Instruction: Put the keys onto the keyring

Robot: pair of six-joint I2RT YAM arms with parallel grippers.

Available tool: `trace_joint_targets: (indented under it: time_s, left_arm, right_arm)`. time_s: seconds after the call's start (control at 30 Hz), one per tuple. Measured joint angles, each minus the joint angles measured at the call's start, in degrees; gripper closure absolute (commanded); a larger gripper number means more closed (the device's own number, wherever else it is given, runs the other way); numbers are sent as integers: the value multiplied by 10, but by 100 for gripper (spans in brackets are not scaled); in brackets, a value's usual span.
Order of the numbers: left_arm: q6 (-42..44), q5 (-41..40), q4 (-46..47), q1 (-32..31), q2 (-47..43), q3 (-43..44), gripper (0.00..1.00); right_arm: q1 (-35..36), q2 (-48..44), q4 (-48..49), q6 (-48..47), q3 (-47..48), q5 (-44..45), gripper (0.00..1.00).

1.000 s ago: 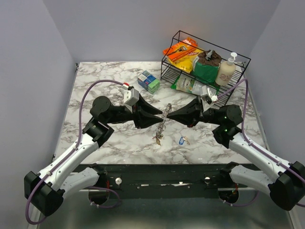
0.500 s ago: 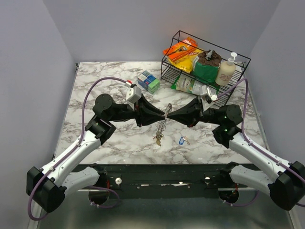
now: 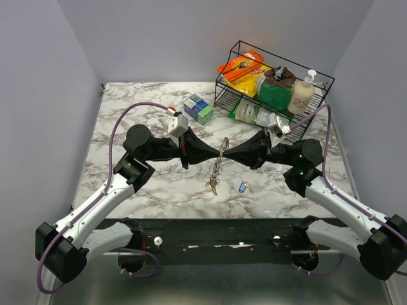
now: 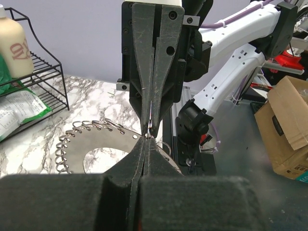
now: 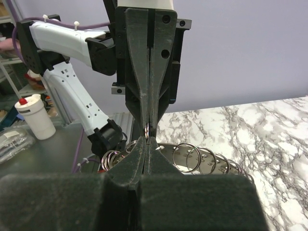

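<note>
Left arm [image 3: 102,203] is seen stretched in from 7 o'clock, right arm [image 3: 337,203] from 5 o'clock, elbows kinked outward. Wrists are held roughly level. Left jaws are aimed at 3 o'clock, right ones at 9, tips met nose to nose, both pairs pinched tight.

i work on a white-and-grey marble table [image 3: 127,95] boxed in by plain lavender walls [image 3: 159,38], evenly lit; off its near edge a cardboard box [image 4: 288,125] rests on grey flooring [image 4: 236,192].
</note>
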Motion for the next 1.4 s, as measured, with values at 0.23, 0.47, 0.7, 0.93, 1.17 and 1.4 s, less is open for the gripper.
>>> trace_joint_targets:
  time_s: [0.23, 0.47, 0.7, 0.93, 1.17, 1.4]
  left_arm:
    - [1, -1, -1, 0, 1, 1, 72]
    - [0, -2, -2, 0, 5, 1, 67]
    - [-1, -2, -3, 0, 9, 3, 86]
    - [-2, 1, -6, 0, 14, 11, 100]
    - [3, -5, -16, 0, 11, 11, 100]
    - [24, -44, -66, -3, -4, 11, 100]
  right_arm:
    - [0, 0, 0, 1, 0, -2, 99]
    - [0, 0, -1, 1, 0, -5, 100]
    - [0, 1, -1, 1, 0, -5, 99]
    - [-3, 1, -2, 0, 0, -3, 99]
    - [-4, 4, -2, -1, 0, -3, 87]
    - [-3, 17, -15, -5, 7, -12, 50]
